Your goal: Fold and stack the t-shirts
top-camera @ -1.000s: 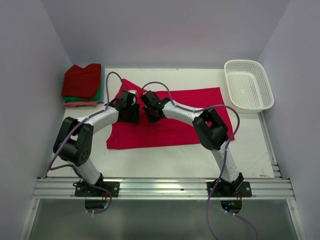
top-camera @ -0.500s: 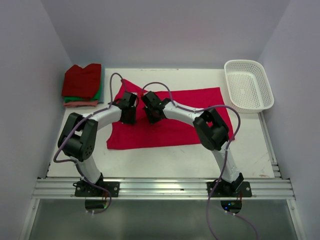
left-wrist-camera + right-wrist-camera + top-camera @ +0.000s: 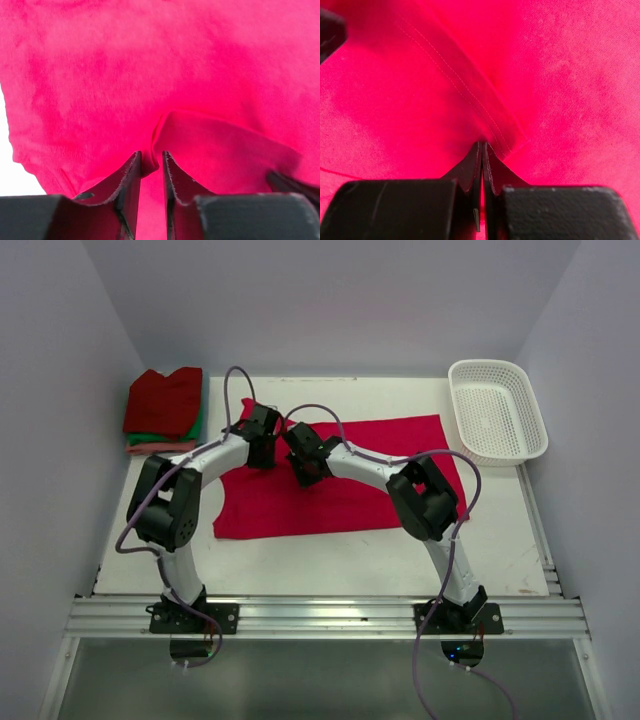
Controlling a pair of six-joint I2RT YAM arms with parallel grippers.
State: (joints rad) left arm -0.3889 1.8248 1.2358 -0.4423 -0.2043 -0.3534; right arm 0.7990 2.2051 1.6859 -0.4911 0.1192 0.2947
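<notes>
Left wrist: L gripper [image 3: 151,159] slightly open over crimson t-shirt [image 3: 200,75] fold, R gripper [image 3: 482,147] clamped tight on it.

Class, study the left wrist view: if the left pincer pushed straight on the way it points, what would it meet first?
The crimson-pink t-shirt. A fold of it sits between the fingertips of the left pincer, and its cloth fills the whole line ahead. What lies under the cloth there is hidden.

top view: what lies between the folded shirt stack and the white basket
In the top view: the spread crimson t-shirt, with the left pincer slightly open over it and right pincer pinching it.
</notes>
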